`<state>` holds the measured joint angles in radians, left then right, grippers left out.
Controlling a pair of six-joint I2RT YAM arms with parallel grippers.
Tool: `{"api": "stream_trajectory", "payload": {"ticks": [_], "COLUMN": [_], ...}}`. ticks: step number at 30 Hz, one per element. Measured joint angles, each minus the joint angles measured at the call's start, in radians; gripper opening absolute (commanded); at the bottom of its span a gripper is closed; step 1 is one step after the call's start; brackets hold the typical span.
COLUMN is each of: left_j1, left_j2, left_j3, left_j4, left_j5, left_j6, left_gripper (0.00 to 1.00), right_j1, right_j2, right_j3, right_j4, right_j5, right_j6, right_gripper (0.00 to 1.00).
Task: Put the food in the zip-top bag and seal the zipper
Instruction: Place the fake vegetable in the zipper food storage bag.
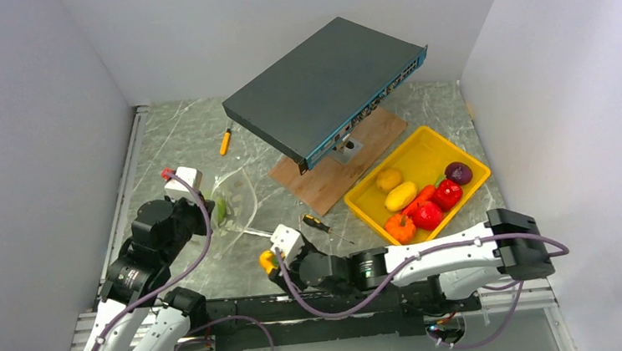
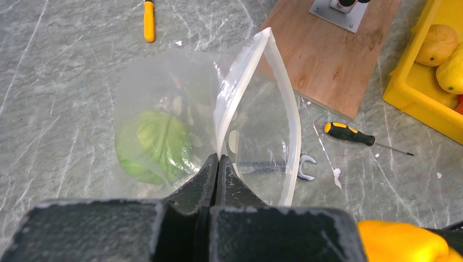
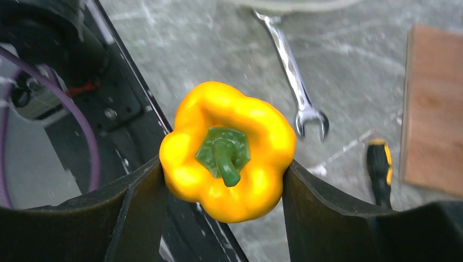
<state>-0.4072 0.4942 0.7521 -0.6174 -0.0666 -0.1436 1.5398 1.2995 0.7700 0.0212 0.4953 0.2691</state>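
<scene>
Right gripper (image 3: 225, 180), lower centre of the top view, clamps one yellow pepper (image 3: 229, 150), its stem pointing at the wrist camera. That arm lies stretched leftward along the bottom edge. Left gripper (image 2: 218, 164), its arm folded at lower left, is closed on the mouth edge of the one zip-top bag (image 2: 164, 87). The mouth gapes, the zipper (image 2: 229, 90) runs up-frame, and one cabbage (image 2: 153, 144) sits inside. At right, a yellow tray (image 1: 459, 154) holds two potatoes (image 1: 400, 195).

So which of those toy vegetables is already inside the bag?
The green cabbage, seen through the wall of the clear bag. The yellow pepper is held in the right gripper, and the others lie in the yellow tray.
</scene>
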Motion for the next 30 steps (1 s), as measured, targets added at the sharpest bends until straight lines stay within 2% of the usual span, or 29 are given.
{"api": "stream_trajectory", "payload": {"ticks": [10,14,22,27,30], "left_j1": [0.000,0.000,-0.008,-0.009,-0.009], "left_j2": [-0.037,-0.084,-0.105,-0.103,-0.099], "left_j3": [0.000,0.000,0.000,0.000,0.000], "left_j4": [0.000,0.001,0.001,0.001,0.001], "left_j5": [-0.001,-0.014,-0.068,-0.082,-0.086], "left_j6": [0.000,-0.003,-0.018,-0.024,-0.027], "left_gripper": [0.00,0.00,0.00,0.00,0.00], "right_j1": [-0.004,-0.039,-0.147,-0.187,-0.192], "right_j2": [0.224,0.300,0.370,0.417,0.438], "right_j3": [0.267,0.373,0.430,0.438,0.441], "right_j4": [0.235,0.296,0.321,0.319,0.318], "right_j5": [0.058,0.082,0.071,0.032,-0.024], "right_j6": [-0.180,-0.182,-0.100,-0.055,-0.024], "right_gripper": [0.00,0.07,0.13,0.23,0.37]}}
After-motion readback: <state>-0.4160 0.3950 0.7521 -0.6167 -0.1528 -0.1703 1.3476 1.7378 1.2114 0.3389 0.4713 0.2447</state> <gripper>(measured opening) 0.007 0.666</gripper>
